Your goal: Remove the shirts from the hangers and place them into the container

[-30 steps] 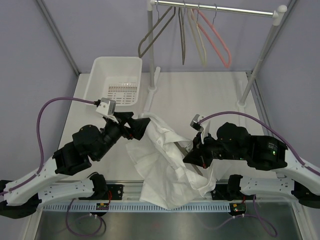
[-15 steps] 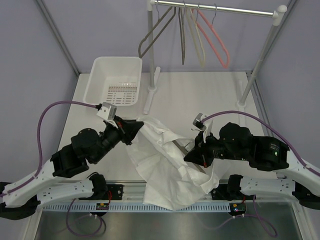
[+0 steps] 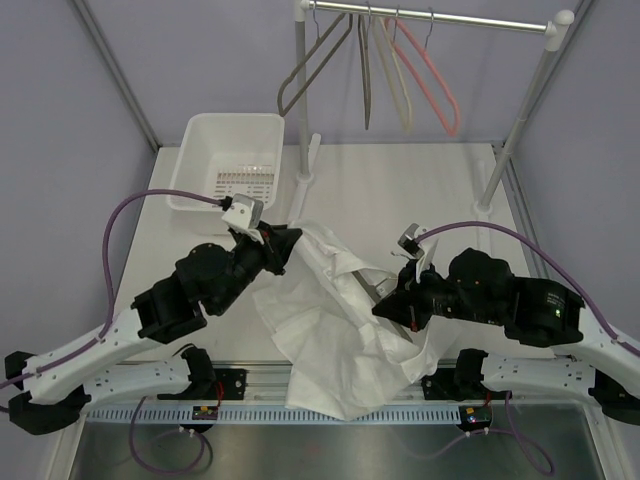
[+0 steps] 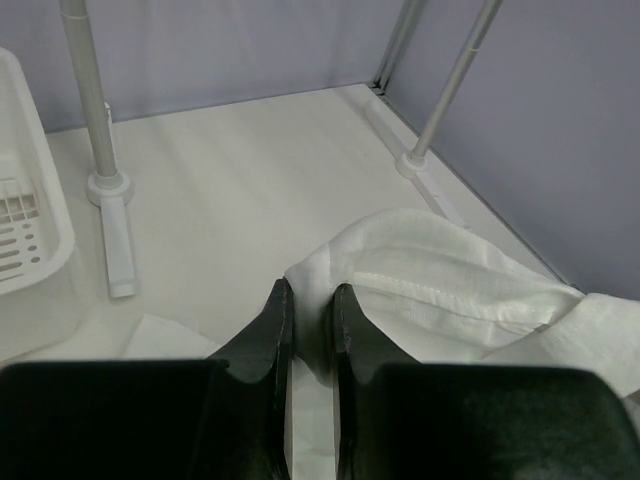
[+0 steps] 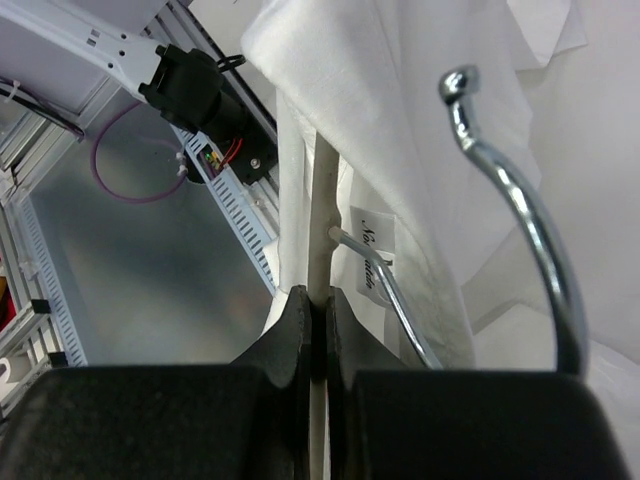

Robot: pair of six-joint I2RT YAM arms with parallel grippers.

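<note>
The shirt (image 3: 330,330) hides most of its hanger (image 5: 321,215); the tub (image 4: 45,200) is cut off at the left edge of my left wrist view.

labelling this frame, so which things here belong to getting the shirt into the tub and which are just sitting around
In the job:
shirt
hanger inside it
tub
left gripper, pinching the shirt
right gripper, shut on the hanger

Just there:
spare hangers
rail they hang on
</note>
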